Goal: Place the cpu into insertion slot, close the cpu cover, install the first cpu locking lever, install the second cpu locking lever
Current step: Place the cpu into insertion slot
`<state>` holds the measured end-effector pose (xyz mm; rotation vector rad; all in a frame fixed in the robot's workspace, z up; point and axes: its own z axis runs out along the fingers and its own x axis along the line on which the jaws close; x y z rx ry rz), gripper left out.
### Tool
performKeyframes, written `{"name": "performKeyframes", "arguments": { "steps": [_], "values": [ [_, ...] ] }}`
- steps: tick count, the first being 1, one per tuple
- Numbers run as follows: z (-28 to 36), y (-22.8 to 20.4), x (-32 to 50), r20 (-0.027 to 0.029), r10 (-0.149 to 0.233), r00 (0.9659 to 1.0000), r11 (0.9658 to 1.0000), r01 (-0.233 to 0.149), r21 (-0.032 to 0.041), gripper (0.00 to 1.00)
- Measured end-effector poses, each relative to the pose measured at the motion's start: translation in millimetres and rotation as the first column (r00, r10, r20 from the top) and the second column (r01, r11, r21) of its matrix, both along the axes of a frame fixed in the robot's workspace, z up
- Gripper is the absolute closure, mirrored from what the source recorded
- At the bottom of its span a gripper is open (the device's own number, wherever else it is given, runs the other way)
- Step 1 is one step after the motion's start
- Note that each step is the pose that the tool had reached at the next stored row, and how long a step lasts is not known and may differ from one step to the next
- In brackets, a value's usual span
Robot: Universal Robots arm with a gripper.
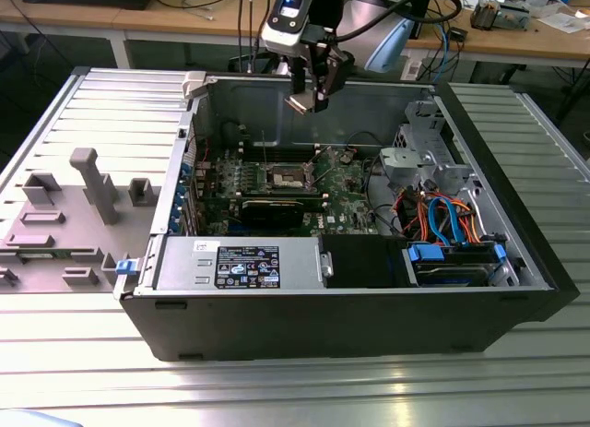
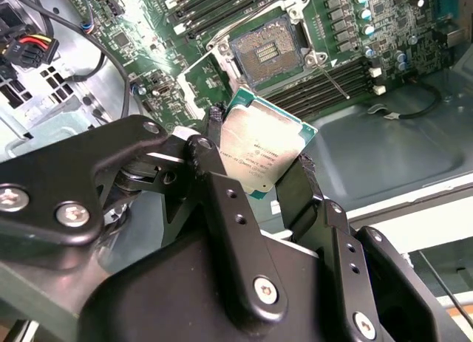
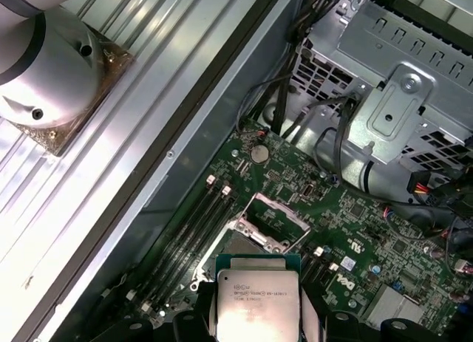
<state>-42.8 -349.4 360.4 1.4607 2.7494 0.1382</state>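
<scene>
We are looking into a big open case (image 1: 350, 307) with a green board (image 1: 343, 183) lying inside. We are holding our gripper (image 1: 309, 100) up high, and it is squeezing the cpu (image 2: 259, 150) tight by two edges. The cpu is hanging in the air, well above the slot (image 2: 267, 52).
</scene>
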Motion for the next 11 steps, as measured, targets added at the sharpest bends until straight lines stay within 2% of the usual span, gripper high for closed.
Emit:
{"name": "performKeyframes", "arguments": {
  "steps": [10, 11],
  "values": [
    [-0.1, 0.0, 0.0, 0.0000, -0.048, 0.9988, 0.9988, 0.048, 0.0000, 0.46],
    [-0.4, 0.0, -0.1, 0.0001, -0.070, 0.9975, 0.9975, 0.070, 0.0000, 0.46]
  ]
}}
